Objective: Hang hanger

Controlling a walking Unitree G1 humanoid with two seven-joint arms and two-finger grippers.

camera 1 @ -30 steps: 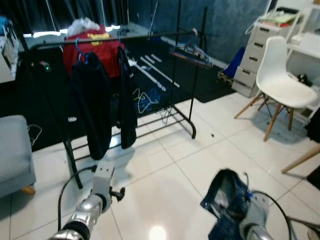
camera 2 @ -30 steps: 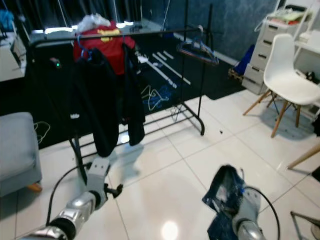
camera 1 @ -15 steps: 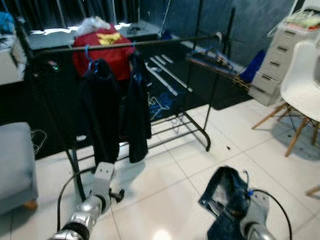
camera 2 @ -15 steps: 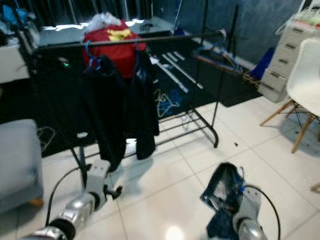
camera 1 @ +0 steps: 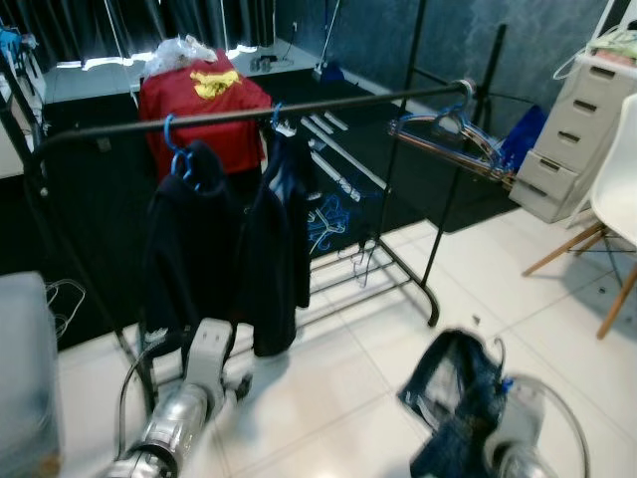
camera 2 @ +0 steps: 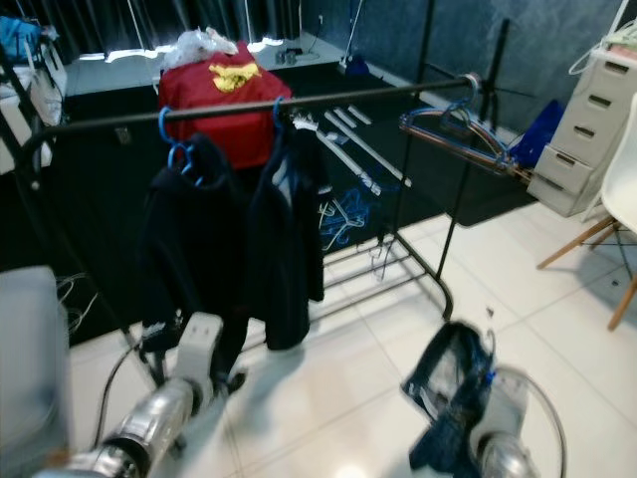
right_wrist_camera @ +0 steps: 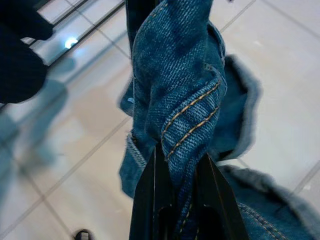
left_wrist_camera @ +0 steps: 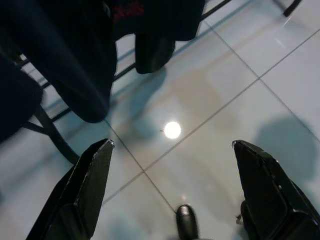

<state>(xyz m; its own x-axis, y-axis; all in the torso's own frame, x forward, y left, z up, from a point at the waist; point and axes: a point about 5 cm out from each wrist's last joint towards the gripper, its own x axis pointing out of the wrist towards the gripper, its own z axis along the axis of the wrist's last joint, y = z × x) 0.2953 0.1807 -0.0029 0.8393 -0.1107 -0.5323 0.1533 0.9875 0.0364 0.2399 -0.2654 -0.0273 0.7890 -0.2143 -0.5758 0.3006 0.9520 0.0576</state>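
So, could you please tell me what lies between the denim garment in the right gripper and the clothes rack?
In the left eye view, bare white tiled floor separates the denim garment held by the right gripper from the clothes rack.

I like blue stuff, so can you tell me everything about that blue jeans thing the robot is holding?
The denim garment is dark blue jean cloth with orange-yellow double stitching along a seam. It is bunched and folded, not spread out, with a lighter hem curling out at one side. The right gripper pinches a thick fold of it between its two black fingers, holding it up above the white tiled floor, in front of the black clothes rack. A thin hanger hook seems to poke up beside it.
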